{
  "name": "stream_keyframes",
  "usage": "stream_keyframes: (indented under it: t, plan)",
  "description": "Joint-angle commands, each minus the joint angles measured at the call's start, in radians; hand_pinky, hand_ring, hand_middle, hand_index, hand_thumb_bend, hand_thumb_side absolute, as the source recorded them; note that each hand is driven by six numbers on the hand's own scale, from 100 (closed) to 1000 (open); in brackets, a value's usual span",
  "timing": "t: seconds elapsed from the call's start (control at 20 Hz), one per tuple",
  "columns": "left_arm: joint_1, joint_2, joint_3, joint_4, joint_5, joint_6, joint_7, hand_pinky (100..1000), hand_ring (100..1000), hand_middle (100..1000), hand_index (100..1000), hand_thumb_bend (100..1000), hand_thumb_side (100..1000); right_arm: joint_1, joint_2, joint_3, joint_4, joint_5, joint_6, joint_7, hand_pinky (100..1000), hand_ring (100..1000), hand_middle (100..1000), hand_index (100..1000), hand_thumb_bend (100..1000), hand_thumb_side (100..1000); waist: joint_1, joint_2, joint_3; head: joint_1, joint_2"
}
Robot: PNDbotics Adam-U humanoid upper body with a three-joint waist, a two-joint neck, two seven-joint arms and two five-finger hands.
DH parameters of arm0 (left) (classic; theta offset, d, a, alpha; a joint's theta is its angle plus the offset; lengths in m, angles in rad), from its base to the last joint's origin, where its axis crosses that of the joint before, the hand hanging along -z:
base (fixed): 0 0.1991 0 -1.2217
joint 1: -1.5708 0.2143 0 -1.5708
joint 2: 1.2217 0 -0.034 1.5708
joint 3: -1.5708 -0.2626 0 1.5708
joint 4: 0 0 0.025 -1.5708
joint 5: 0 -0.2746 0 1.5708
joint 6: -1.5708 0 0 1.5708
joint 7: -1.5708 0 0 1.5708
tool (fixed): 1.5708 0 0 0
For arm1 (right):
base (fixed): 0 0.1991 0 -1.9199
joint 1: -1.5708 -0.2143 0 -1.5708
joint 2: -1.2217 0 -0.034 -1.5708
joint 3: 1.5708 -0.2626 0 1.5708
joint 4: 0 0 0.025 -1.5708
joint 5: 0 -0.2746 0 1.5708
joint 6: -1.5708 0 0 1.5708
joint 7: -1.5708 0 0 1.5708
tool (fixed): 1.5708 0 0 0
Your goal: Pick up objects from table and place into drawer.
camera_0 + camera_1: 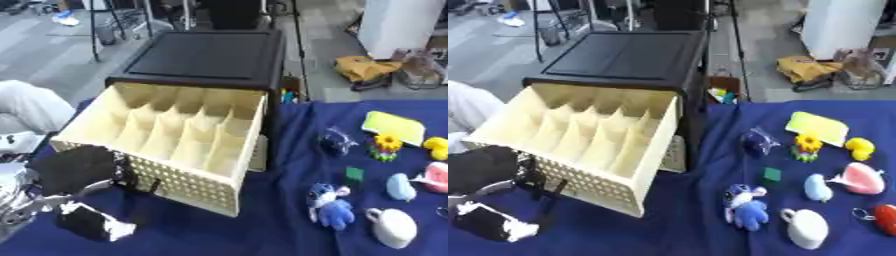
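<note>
the left hand (74, 172) is seen by the open drawer (166, 145); its grip cannot be told. the soft, light plush (331, 206) is best pinched at the body.

Beyond the worktop's (262, 235) blue cloth, grey floor (52, 60) — a yellow bag (363, 67) lies on it, near a white upright unit (398, 25). Black stand legs (92, 35) at far left — a white bundle (31, 105) below them.

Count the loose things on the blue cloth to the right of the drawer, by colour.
Blue: 3 (dark bundle, plush toy, light-blue piece)
Yellow: 3 (flat pad, flower toy, duck)
Green: 1 (cube)
Pink: 1 (pink piece)
White: 1 (mug)
Red: 1 (red piece, at the right edge)
Total: 10
</note>
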Motion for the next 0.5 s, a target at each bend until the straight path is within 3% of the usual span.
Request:
stream_keyframes:
  t: [0.05,0.5]
  plan:
    - [-0.015,0.015,-0.016,-0.007,0.018,-0.02,-0.006,100,120,150,432,384,726,-0.012,-0.021,-0.006,-0.015,-0.011,0.001,-0.003,742,819,679,723,229,969,0.0,-0.014,-0.002,0.004,-0.011]
    - [-0.056,-0.002,-0.046,-0.007,0.024,-0.035,-0.035,100,120,150,432,387,725,-0.009,-0.021,-0.005,-0.015,-0.013,0.002,-0.002,743,819,679,723,227,969,0.002,-0.017,-0.006,0.01,-0.009]
